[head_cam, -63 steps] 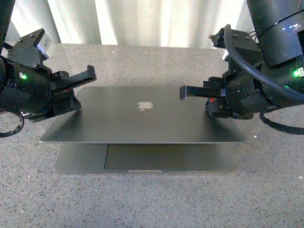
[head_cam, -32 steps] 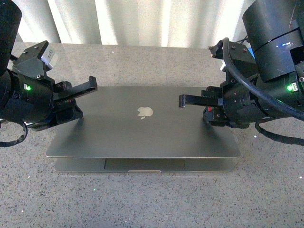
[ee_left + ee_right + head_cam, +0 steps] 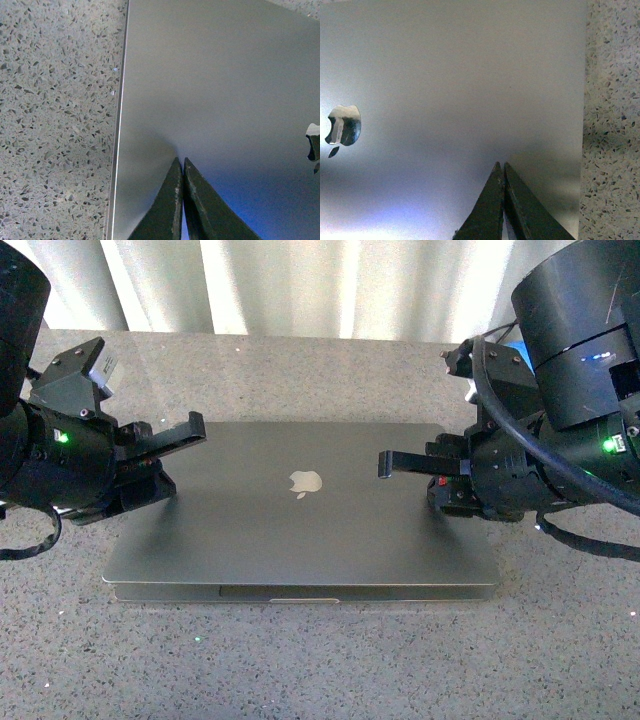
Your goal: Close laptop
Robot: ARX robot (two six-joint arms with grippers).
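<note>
A slim space-grey metal laptop [image 3: 300, 530] is lying centre frame, its lid nearly shut.
Middle left, the black left gripper [image 3: 183, 165], fingers pinched together and empty, is touching the lid. The laptop's long axis is running left-right across the speckled grey stone counter [image 3: 320, 660], with a thin front gap showing. Middle right, the black right gripper [image 3: 501, 169], likewise pinched, is touching equally near.

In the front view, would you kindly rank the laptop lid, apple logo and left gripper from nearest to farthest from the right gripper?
1. The laptop lid, directly under the tips of the right gripper.
2. The apple logo, at mid-lid, to its left.
3. The left gripper, over the lid's far left side.
</note>
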